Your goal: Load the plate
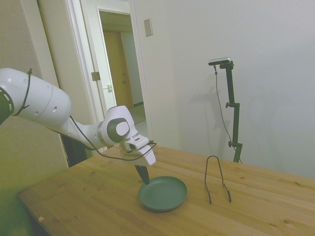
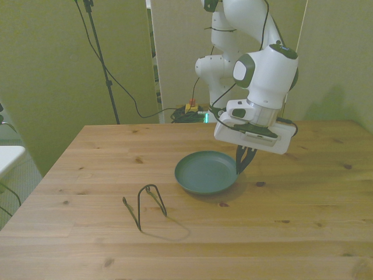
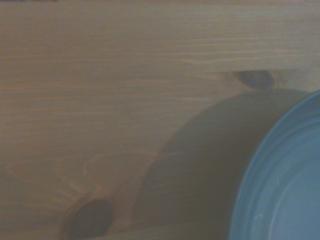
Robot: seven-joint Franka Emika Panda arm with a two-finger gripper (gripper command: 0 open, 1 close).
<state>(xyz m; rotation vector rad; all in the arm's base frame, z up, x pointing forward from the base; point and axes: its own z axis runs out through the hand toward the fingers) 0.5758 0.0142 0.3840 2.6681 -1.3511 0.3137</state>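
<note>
The dark green plate [image 1: 163,193] [image 2: 205,172] hangs just above the wooden table, casting a shadow beneath it. My gripper [image 1: 143,177] [image 2: 242,165] is shut on its rim, on the edge toward the front view's right, with the dark fingers pointing down. The wrist view shows part of the plate's rim [image 3: 280,175] and its shadow on the wood.
A thin black wire stand [image 1: 217,179] [image 2: 145,204] rests on the table [image 2: 105,151], a short way from the plate toward the front view's left. An open doorway is behind the table in the side view.
</note>
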